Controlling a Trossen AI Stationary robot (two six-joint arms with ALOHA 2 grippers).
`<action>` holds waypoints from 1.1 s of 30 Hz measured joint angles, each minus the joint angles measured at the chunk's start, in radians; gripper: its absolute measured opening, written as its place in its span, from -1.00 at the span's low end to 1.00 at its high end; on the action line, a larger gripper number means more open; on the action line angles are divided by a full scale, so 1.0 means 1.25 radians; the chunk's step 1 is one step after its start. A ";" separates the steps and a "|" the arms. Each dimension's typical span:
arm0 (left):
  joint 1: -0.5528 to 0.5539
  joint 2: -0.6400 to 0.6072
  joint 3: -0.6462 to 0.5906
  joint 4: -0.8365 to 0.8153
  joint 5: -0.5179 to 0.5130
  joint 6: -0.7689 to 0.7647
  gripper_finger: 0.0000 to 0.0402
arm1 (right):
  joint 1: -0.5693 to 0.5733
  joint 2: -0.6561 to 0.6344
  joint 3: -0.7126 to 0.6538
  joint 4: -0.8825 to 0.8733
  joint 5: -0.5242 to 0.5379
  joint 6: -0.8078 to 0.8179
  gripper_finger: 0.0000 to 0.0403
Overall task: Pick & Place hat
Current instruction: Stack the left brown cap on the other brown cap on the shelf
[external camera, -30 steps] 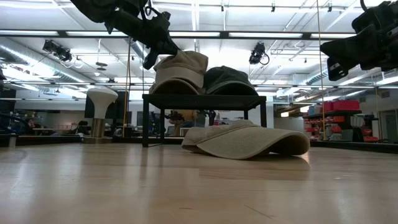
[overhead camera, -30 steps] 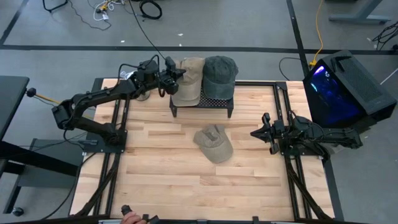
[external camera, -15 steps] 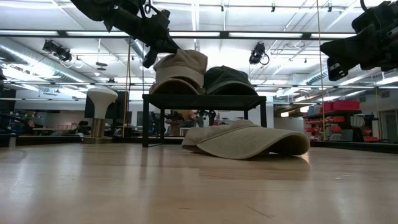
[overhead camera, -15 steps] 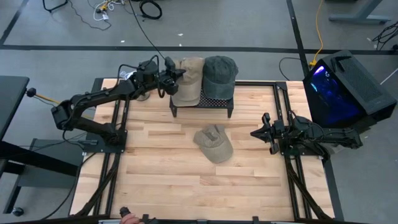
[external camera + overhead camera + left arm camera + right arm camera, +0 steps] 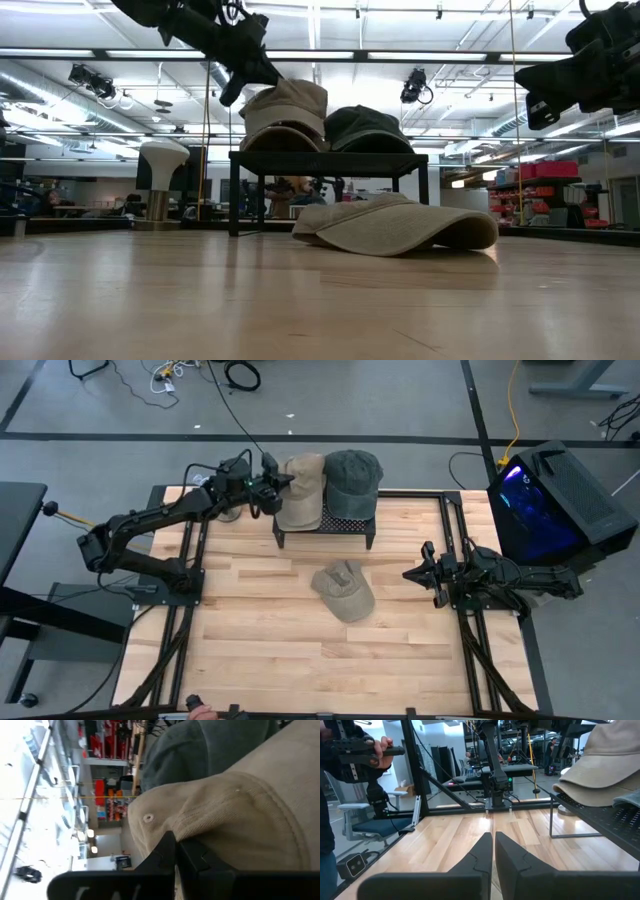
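The left gripper pinches the left cap on the rack; another cap sits beside it, away from the gripper. A third cap lies on the table before the rack, left of the right gripper.

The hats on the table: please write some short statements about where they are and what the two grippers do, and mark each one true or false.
1. The left gripper is shut on the tan hat at the rack. True.
2. The dark green hat lies on the bare table. False: it sits on the rack, beside the tan hat.
3. A third hat lies on the wooden table in front of the rack. True.
4. The right gripper holds that third hat. False: it is shut and empty, off to the hat's side.
5. The rack is empty. False: two hats are on it.
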 joint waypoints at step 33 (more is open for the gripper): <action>0.004 0.000 0.000 -0.011 0.034 0.034 -0.99 | 0.000 0.000 0.000 0.000 0.000 0.000 -0.88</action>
